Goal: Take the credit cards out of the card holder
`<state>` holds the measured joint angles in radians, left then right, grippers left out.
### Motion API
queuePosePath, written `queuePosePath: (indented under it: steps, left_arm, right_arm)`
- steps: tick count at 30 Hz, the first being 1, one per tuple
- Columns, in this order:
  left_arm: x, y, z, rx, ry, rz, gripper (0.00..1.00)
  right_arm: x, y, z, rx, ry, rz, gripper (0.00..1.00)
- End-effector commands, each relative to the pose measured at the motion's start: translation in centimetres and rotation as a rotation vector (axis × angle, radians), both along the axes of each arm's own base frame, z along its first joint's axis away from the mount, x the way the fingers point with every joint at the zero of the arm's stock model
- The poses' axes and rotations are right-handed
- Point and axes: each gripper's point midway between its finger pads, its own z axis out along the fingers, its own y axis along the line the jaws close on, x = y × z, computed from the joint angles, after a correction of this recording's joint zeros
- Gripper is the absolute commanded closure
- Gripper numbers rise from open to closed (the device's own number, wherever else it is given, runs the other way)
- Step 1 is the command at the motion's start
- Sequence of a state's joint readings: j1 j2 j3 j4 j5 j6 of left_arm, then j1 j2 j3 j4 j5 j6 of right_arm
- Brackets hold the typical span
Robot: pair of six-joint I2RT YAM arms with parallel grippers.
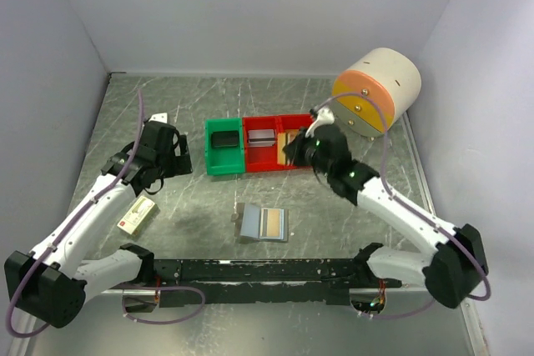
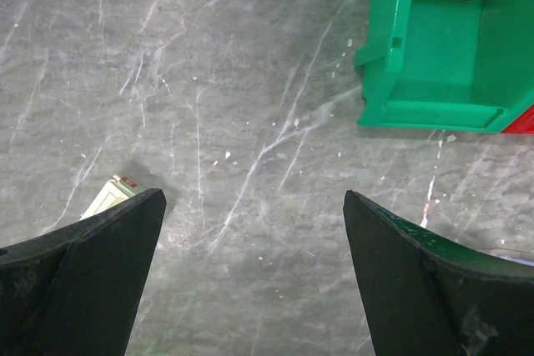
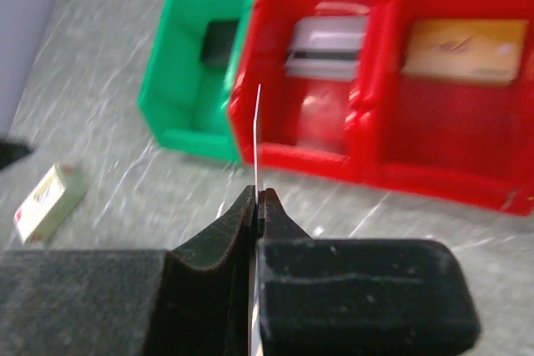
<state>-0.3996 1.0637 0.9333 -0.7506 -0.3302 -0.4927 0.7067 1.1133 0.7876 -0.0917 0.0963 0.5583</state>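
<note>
The grey card holder [image 1: 261, 224] lies open on the table in front of the bins, with an orange-tan credit card [image 1: 272, 223] in its blue pocket. My right gripper [image 1: 291, 151] [image 3: 259, 193] hovers by the red bins, shut on a thin card [image 3: 258, 135] seen edge-on; its colour does not show. Another orange-tan card [image 3: 465, 49] lies in the right red bin [image 3: 467, 147]. My left gripper [image 1: 175, 160] [image 2: 253, 202] is open and empty over bare table, left of the green bin [image 2: 434, 64].
A green bin [image 1: 224, 146] holds a black item [image 3: 221, 43]. The middle red bin [image 1: 261, 143] holds a grey-white card [image 3: 327, 43]. A small white-and-red box [image 1: 136, 214] [image 3: 48, 202] lies at the left. A tan and orange cylinder [image 1: 377, 89] stands at the back right.
</note>
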Motion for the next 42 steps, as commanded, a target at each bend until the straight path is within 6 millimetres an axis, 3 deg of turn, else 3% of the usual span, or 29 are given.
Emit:
queuePosePath:
  steps: [1, 4, 10, 16, 22, 26, 30, 42]
  left_arm:
    - [0.4, 0.5, -0.5, 0.027, -0.037, -0.023, 0.00]
    - [0.5, 0.4, -0.5, 0.026, -0.035, -0.023, 0.00]
    - [0.7, 0.8, -0.3, 0.033, -0.057, -0.005, 0.00]
    - [0.7, 1.3, 0.4, 0.042, -0.085, 0.021, 0.00]
    - [0.7, 0.9, 0.5, 0.025, -0.091, 0.000, 0.00]
    - [0.7, 0.8, 0.6, 0.018, -0.095, -0.007, 0.00]
    - [0.7, 0.7, 0.6, 0.017, -0.096, -0.010, 0.00]
    - [0.7, 0.4, 0.8, 0.004, -0.111, -0.031, 0.00]
  right_arm:
    - [4.2, -2.1, 0.3, -0.014, 0.014, 0.044, 1.00]
    - [7.3, -3.7, 0.8, -0.078, -0.093, 0.070, 1.00]
    - [11.3, -5.7, 2.7, -0.445, -0.345, 0.149, 1.00]
    - [11.9, -7.5, 1.5, -0.792, -0.434, 0.335, 1.00]
    - [11.1, -8.7, -2.6, -1.040, -0.456, 0.567, 1.00]
    - [11.0, -8.4, -4.1, -1.094, -0.458, 0.691, 1.00]
    - [11.5, -6.9, -4.1, -1.070, -0.521, 0.757, 1.00]
    - [13.3, -5.8, -6.0, -1.076, -0.568, 0.803, 1.00]
